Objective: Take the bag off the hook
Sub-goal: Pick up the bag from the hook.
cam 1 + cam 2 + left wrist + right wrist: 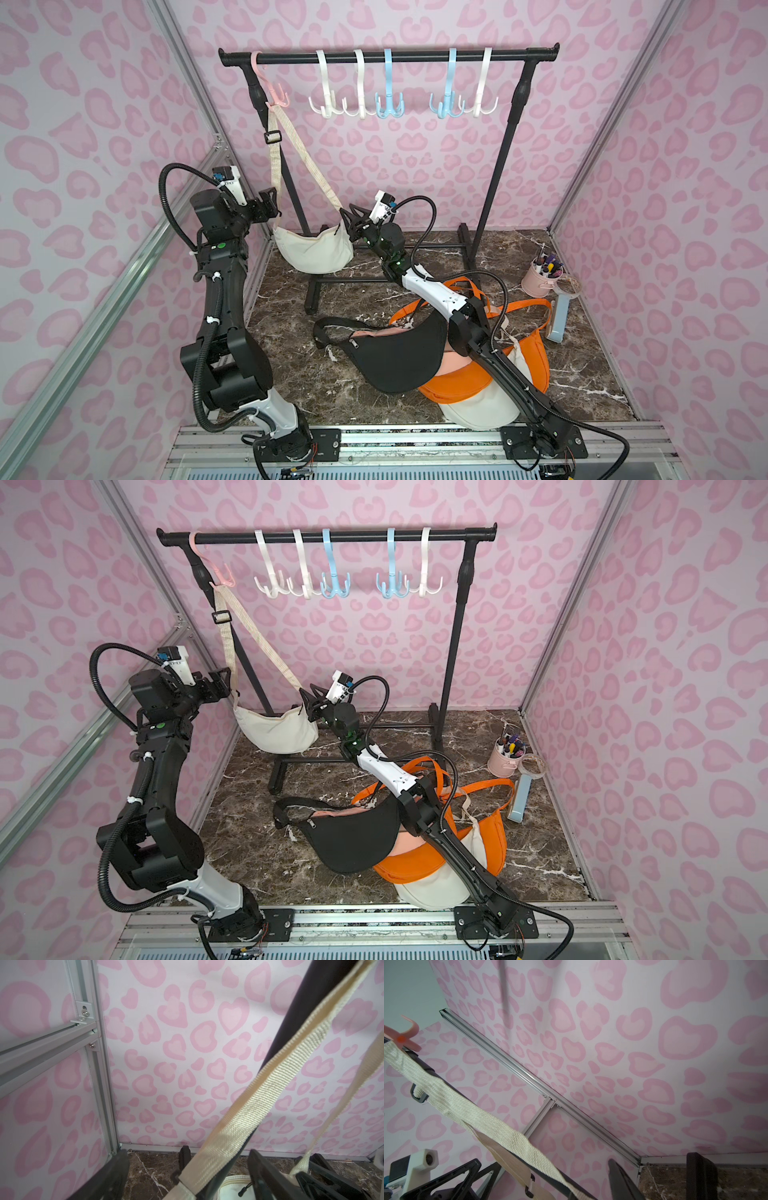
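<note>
A cream bag (311,249) (274,731) hangs by its beige strap (309,166) from the pink hook (276,97) (224,577) at the left end of the rack. My left gripper (270,203) (187,1178) is open at the bag's left end, and the strap (259,1088) runs between its wide-apart jaws. The bag's top (234,1186) shows just below them. My right gripper (347,218) (662,1178) is at the bag's right end, jaws apart with the strap between them. There the strap (477,1118) passes between the jaws and leads up to the hook (406,1030).
The black rack (390,56) carries several white and blue hooks with nothing on them. A black bag (395,357), an orange bag (457,382) and other bags lie piled under my right arm. A pink pen cup (540,278) stands at the right wall.
</note>
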Controlling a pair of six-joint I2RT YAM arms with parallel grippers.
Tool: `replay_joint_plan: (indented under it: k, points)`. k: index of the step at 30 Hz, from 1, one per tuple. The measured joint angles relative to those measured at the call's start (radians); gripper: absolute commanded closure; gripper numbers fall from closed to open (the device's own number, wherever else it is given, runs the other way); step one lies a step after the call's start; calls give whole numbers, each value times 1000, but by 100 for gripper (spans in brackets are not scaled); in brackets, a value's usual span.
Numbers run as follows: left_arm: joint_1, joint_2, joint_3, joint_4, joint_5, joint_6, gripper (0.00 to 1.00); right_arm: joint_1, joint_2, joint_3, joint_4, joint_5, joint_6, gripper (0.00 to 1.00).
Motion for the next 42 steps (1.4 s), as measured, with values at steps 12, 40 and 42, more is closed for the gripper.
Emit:
replay_joint_plan:
  k: [12,40,42]
  points:
    - [6,53,31,-8,134,55,10,-3,44,7,58,25,19,59]
    - [6,141,309,-64,369,-65,96,5,27,21,80,57,10,58]
    - [6,127,320,-63,375,-91,96,7,8,21,80,53,8,58]
